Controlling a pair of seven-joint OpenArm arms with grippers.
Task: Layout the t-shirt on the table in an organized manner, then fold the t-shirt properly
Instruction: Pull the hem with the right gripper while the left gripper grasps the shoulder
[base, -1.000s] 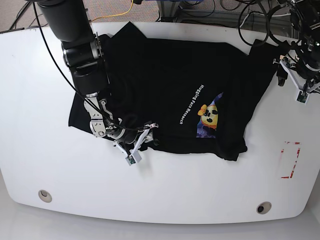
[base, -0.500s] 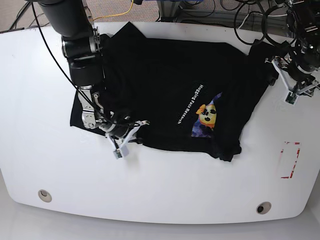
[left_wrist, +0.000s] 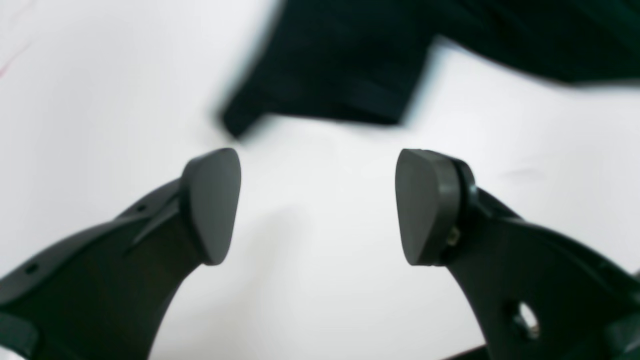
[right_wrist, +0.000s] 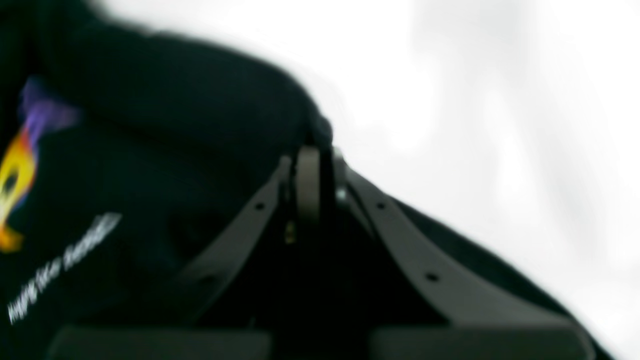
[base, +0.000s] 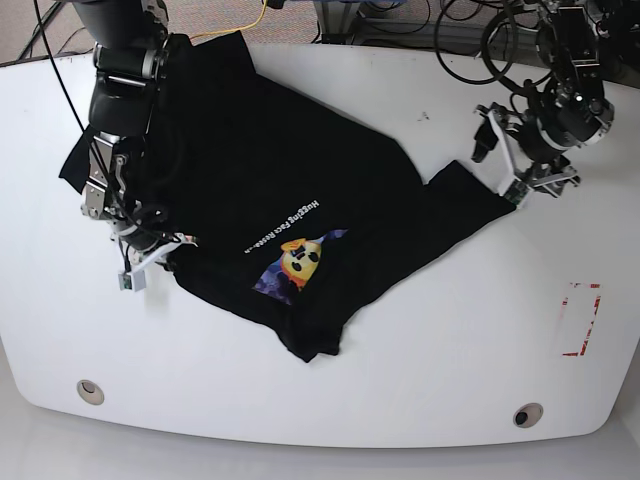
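t-shirt (base: 270, 190) in right claw (base: 150, 262)

Bare table (base: 420, 340) flanks the sprawled t-shirt (base: 270, 160).

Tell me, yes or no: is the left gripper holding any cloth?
No; in the left wrist view the left gripper stands open over bare table, the t-shirt beyond its fingertips.

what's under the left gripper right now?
Bare white table shows between the open left gripper's pads, nothing held. A t-shirt corner lies just beyond the tips, not under them. Whatever lies below the gripper's body itself is hidden.
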